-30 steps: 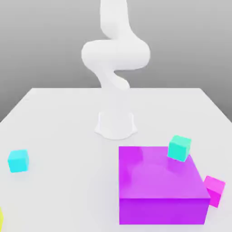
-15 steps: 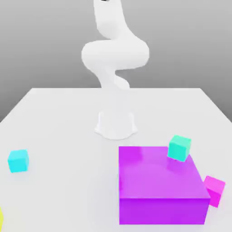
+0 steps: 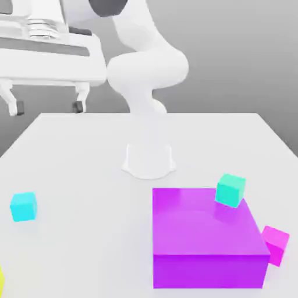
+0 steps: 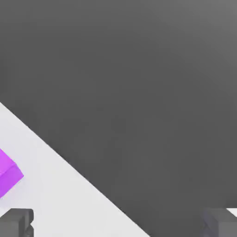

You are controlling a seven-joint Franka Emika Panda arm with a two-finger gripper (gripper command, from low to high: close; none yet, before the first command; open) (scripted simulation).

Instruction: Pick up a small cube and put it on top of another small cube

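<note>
While hanging high over the counter (image 3: 75,151), toward the exterior view's left, carries nothing. Judged barely begun: no grasp, no lift, no stacking.

Entries, largest first:
- Arm (image 3: 148,70): rooted at mid-counter, bent over toward the exterior view's left, well above every object.
- Purple block (image 3: 204,233): near the front, toward the exterior view's right. Not part of the task, but bulky enough to count as an obstacle.
- Gripper (image 3: 45,106): jaws spread wide, empty, pointing out past the counter's edge, well apart from every cube. Catches a corner of the purple block in the hand view.
- Cyan cube (image 3: 23,206): flat on the counter at the exterior view's left, well apart from the block and far below the gripper. Untouched.
- Teal cube (image 3: 230,190): at the block's far right corner, slightly tilted. Resting on the block's top or just behind it, cannot tell.
- Magenta cube (image 3: 275,244): just beside the block, at the exterior view's right. To be ignored.

Left to do, by this reading: everything. Descend onto cyan, close, lift, carry across, set down on teal, release. Likely awkward at the end, given teal's tilt.
</note>
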